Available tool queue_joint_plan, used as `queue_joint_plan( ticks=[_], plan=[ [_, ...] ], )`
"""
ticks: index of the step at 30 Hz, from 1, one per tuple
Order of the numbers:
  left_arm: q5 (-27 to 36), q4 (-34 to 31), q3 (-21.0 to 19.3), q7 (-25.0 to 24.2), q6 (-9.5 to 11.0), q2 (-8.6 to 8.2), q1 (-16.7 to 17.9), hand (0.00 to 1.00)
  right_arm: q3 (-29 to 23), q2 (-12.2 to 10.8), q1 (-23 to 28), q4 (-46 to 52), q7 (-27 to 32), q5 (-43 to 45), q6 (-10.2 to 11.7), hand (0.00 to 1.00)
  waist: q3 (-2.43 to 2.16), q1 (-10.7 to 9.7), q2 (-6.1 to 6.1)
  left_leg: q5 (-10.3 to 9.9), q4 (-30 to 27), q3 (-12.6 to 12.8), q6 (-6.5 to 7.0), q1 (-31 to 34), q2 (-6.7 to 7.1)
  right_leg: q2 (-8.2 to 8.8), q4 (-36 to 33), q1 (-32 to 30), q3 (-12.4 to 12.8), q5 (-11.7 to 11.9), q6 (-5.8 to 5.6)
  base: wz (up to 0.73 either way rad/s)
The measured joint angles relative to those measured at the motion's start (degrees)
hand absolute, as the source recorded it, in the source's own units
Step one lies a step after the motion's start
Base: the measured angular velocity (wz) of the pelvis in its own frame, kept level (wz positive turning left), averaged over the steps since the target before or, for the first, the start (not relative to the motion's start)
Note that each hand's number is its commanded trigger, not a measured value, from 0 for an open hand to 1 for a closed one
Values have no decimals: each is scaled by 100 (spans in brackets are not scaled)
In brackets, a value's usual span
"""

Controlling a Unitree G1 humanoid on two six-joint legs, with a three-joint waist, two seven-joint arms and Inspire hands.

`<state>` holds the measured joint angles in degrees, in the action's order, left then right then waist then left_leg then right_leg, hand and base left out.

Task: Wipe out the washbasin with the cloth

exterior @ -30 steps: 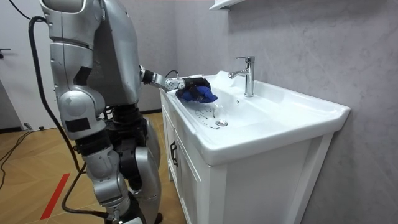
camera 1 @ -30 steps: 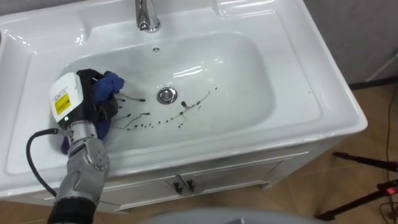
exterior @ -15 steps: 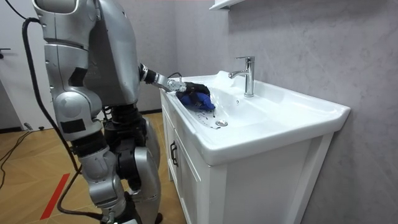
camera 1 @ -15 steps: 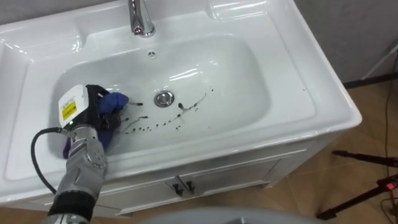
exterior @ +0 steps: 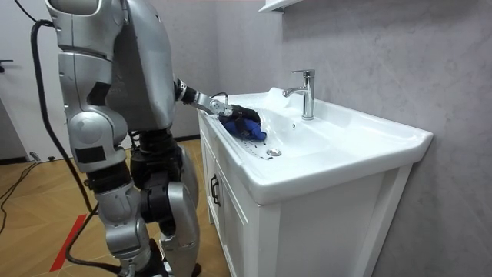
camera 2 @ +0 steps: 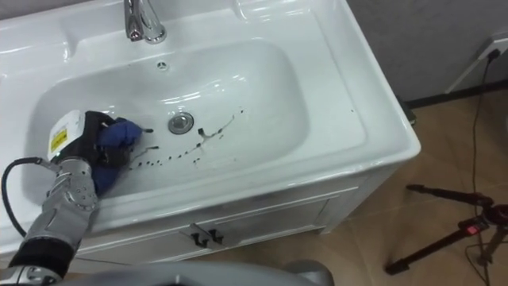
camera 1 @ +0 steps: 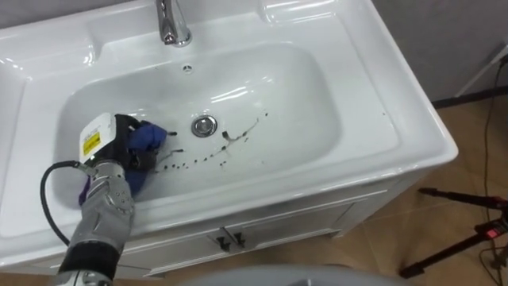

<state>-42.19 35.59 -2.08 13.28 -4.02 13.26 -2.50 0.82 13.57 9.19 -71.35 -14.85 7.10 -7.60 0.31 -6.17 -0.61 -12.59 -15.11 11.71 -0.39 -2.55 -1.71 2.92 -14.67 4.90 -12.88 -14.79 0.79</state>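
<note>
Basin [camera 1: 341, 119], cloth [camera 1: 149, 138] in left robot hand [camera 1: 119, 137]

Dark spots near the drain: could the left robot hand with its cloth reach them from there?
Probably yes. The left robot hand, curled round the blue cloth, sits inside the basin just left of the dark spots, with nothing between.

Count of items. One white basin [camera 1: 373, 119] with one faucet [camera 1: 168, 24], one drain [camera 1: 204, 125] and one overflow hole [camera 1: 187, 68]; one blue cloth [camera 1: 148, 138] held in one left hand [camera 1: 111, 143]; one trail of dark specks [camera 1: 198, 160], too many and too small to count; one cabinet [exterior: 231, 223] with two door pulls [camera 1: 226, 237]; one tripod [camera 1: 468, 230] on the floor
</note>
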Motion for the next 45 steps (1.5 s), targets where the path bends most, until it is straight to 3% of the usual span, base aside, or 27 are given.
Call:
queue_joint_plan(
  ticks=[5, 7, 13, 21, 26, 31, 38, 45],
  plan=[
    [189, 262, -2, -265, -145, 10, -322, 100, 2, 0, 1, -2, 123, -4, -124, 0, -4, -15, -11, -3, -64, 38, 1, 35, -16, 20, -20, -46, 6, -17, 19, 0],
    [231, 266, -5, -399, -222, 18, -422, 100, 2, 0, -2, 7, 156, -2, -169, 0, -31, -8, -40, -4, -73, 67, 1, 115, -32, 20, -63, -157, 10, -20, 25, -5],
    [518, 333, -119, -801, -343, -10, -458, 100, -101, -14, 106, 105, 172, 68, -258, 0, -28, -7, -25, -16, -268, 353, 2, 116, -100, 46, -323, -255, 129, -124, 71, -12],
    [1639, 611, -193, -1143, -354, -186, -593, 100, -80, -83, 221, 252, 156, 34, -481, 0, -38, -32, -21, -34, -392, 448, -3, 97, -171, 46, -542, -296, 138, -233, 164, -2],
    [2217, 643, 6, -1224, -358, -248, -632, 100, -13, -94, 114, 252, 176, 33, -630, 0, -32, -163, 13, -34, -433, 549, -3, 103, -175, 81, -632, -317, 122, -294, 166, 3],
    [2593, 729, 80, -1326, -344, -397, -836, 100, 24, -211, 83, 221, 171, 74, -633, 0, -29, -201, 56, -34, -449, 568, -3, 206, -185, 88, -643, -429, 161, -294, 163, -2],
    [3214, 762, 480, -1533, -287, -587, -1125, 100, 184, -269, -110, 248, 164, 157, -701, 0, 4, -339, 130, -34, -469, 1023, -3, 278, -253, 104, -756, -648, 345, -297, 156, -14],
    [3416, 748, 904, -1626, -190, -628, -1299, 100, 247, -268, -231, 213, 216, 191, -685, 0, 10, -509, 143, -34, -486, 1157, -3, 301, -283, 97, -710, -653, 338, -295, 155, 1]
  ],
)
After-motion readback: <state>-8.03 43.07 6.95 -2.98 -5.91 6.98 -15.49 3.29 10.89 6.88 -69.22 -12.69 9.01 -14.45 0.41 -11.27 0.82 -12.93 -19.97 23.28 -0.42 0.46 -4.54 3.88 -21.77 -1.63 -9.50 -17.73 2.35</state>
